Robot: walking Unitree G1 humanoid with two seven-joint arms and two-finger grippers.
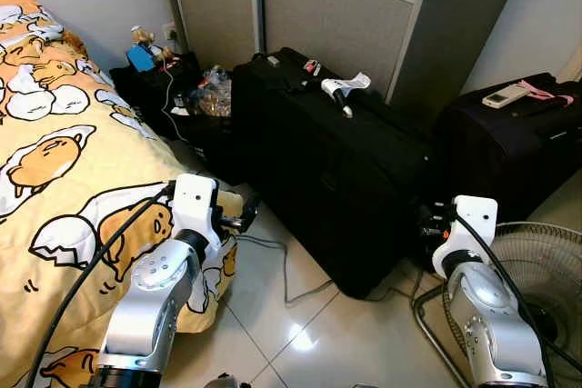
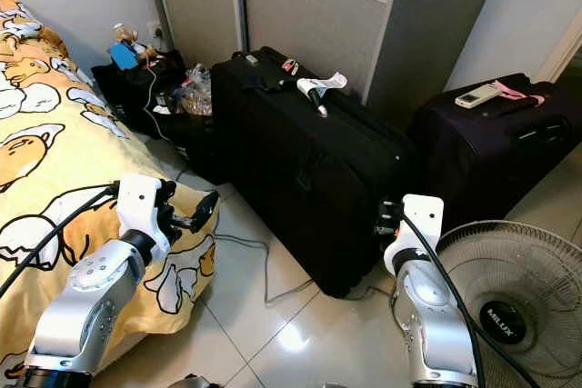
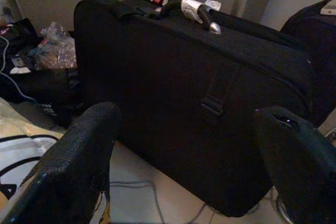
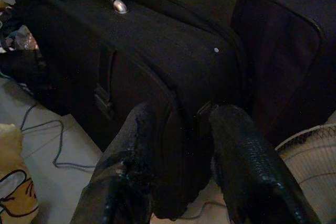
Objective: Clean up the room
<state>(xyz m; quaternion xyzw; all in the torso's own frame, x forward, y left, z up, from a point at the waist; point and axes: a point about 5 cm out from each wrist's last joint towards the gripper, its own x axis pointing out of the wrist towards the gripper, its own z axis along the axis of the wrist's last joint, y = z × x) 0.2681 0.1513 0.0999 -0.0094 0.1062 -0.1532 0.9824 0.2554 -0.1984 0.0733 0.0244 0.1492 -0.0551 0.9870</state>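
If moved ahead, could snag the cord (image 1: 273, 247) on the floor or bump the fan (image 2: 514, 293). Both hold nothing: left gripper (image 3: 184, 156) wide apart by the bed (image 1: 55, 170), right gripper (image 4: 178, 145) a bit apart, near the suitcase (image 1: 318, 161). Wrist views show the gaps (head views don't).

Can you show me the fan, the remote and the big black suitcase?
fan (image 2: 509, 288): right eye view, on its wire grille.
remote (image 2: 476, 94): right eye view, its white body.
big black suitcase (image 1: 318, 170): left eye view, its front side.
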